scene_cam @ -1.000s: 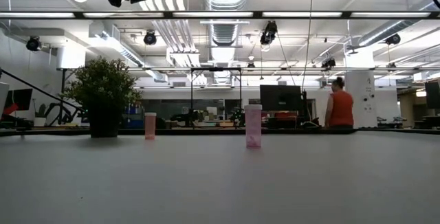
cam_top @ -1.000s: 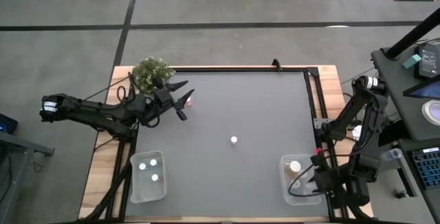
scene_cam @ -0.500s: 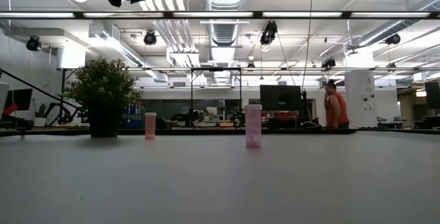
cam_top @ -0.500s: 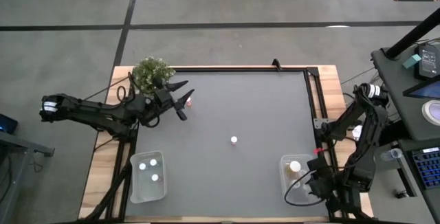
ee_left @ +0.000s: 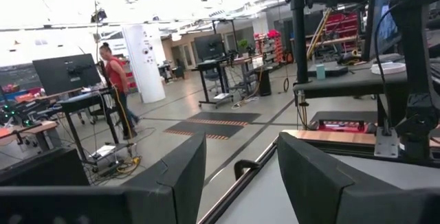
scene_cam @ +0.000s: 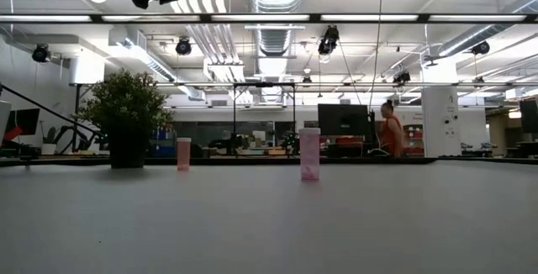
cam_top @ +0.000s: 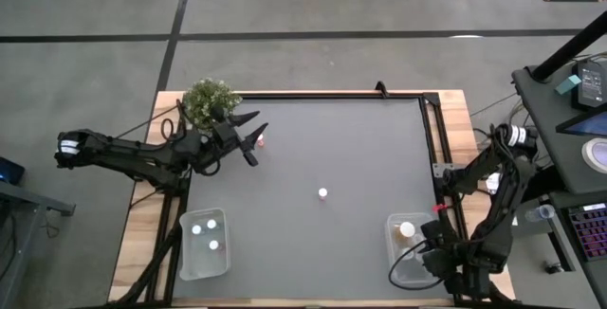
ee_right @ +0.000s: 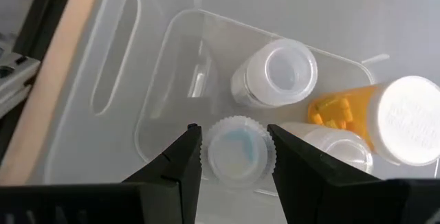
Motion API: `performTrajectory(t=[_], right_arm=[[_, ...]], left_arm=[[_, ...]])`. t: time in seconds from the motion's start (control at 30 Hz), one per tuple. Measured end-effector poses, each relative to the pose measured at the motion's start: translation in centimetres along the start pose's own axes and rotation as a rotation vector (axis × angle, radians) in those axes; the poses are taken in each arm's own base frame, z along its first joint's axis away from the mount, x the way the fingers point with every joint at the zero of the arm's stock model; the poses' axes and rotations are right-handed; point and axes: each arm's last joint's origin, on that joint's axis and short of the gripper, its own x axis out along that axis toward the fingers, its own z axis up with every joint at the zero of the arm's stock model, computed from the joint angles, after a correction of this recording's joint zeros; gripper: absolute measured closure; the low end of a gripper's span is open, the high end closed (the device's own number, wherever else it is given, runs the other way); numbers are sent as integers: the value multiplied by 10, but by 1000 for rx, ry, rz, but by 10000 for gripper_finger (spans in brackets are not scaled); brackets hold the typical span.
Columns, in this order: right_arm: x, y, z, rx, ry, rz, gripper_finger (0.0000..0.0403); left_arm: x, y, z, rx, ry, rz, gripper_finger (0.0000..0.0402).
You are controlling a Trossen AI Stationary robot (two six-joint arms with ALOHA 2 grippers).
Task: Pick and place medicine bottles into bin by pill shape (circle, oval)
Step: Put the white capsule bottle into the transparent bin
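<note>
My right gripper point(ee_right: 235, 143) points down into the clear right bin point(cam_top: 399, 263) and is shut on a white-capped medicine bottle point(ee_right: 237, 152). Under it in that bin lie a clear bottle point(ee_right: 273, 74), an orange bottle point(ee_right: 385, 117) and a pale one point(ee_right: 330, 147). Two pinkish bottles stand upright on the grey table, one in the middle point(cam_top: 322, 193) and one at the far left point(cam_top: 259, 142). My left gripper point(cam_top: 249, 137) hangs open above the far-left bottle, with nothing between its fingers point(ee_left: 240, 157). My right gripper pinches the bottle's ribbed white cap point(ee_right: 212, 154) between its two fingers, one on either side. The fingers come from above, pointing steeply down. The bottle hangs upright below them, inside the bin's walls. Whether its base rests on anything is hidden by the cap.
A potted plant point(cam_top: 210, 102) stands at the table's far left corner. The left bin point(cam_top: 189, 261) at the near left holds three white-capped bottles. A black frame rail point(cam_top: 332, 96) runs along the far edge. A person point(scene_cam: 389, 129) moves in the room behind the table.
My right gripper has gone down toward the right bin and a little toward the table's near edge, tipping further downward, with the bottle still between its fingers. The person in the room has walked to the left.
</note>
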Motion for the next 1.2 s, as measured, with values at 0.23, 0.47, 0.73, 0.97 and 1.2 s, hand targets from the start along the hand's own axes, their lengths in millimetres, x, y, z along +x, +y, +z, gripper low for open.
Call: performTrajectory(t=[0.23, 0.47, 0.73, 0.97, 1.2], right_arm=[[6, 2, -1, -7, 17, -23, 266], [5, 2, -1, 1, 12, -10, 266], [1, 3, 2, 17, -14, 25, 253], [-1, 2, 2, 18, -15, 25, 224], [-8, -1, 3, 26, -28, 51, 221]], left_arm=[[0, 1, 2, -45, -19, 4, 240], [0, 1, 2, -62, -20, 4, 240], [0, 1, 3, -66, -22, 5, 240], [0, 1, 3, -90, -23, 5, 240], [0, 1, 3, -92, -23, 5, 240]])
